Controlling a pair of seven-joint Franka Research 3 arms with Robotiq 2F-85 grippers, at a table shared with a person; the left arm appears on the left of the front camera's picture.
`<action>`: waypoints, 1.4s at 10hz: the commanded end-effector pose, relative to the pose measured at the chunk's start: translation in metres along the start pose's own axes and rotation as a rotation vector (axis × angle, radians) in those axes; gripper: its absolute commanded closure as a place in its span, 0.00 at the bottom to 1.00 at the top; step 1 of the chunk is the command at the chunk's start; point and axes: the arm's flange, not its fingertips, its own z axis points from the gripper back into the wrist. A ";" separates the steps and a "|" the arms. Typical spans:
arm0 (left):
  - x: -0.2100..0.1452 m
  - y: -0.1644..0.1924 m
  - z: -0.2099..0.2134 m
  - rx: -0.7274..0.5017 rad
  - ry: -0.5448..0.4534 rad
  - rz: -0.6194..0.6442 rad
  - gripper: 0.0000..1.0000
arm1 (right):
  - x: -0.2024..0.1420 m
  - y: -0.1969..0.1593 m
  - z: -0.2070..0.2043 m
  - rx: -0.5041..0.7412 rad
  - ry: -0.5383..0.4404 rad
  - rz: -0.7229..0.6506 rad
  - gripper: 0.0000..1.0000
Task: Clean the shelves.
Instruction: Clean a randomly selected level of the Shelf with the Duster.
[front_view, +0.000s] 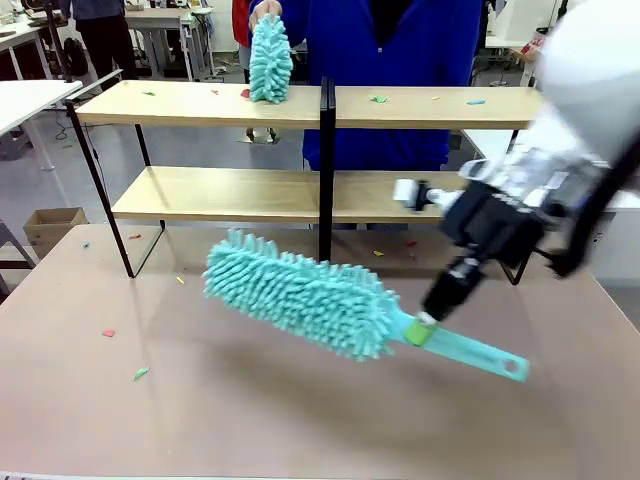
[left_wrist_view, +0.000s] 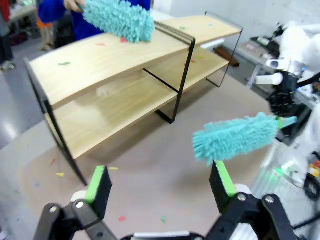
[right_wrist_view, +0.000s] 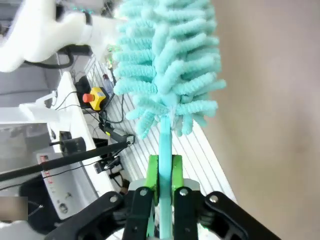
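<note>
The shelves (front_view: 230, 195) (left_wrist_view: 115, 95) are two long light-wood boards in a thin black frame, standing across the far half of the table. Small coloured scraps lie on the top board. My right gripper (front_view: 425, 328) (right_wrist_view: 164, 172) is shut on the handle of a teal fluffy duster (front_view: 300, 295) (left_wrist_view: 235, 137) (right_wrist_view: 167, 65), held above the table in front of the shelves. A person in blue presses a second teal duster (front_view: 270, 60) (left_wrist_view: 120, 19) onto the top board. My left gripper (left_wrist_view: 160, 182) is open above the table with nothing between its fingers.
Coloured scraps (front_view: 140, 374) lie scattered on the brown table (front_view: 250, 420), near the left and by the shelf feet. A cardboard box (front_view: 50, 228) sits on the floor at left. A white table (front_view: 25, 98) stands beyond the left end of the shelves.
</note>
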 end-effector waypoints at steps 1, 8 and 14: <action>-0.001 0.000 -0.001 -0.001 0.004 0.002 0.00 | -0.068 0.024 0.048 -0.018 -0.207 -0.071 1.00; -0.001 0.000 -0.001 -0.001 0.004 0.002 0.00 | -0.127 0.051 0.173 -0.003 -0.712 -0.052 1.00; -0.001 0.000 -0.001 -0.001 0.004 0.002 0.00 | -0.143 0.048 0.208 0.007 -0.776 -0.106 0.88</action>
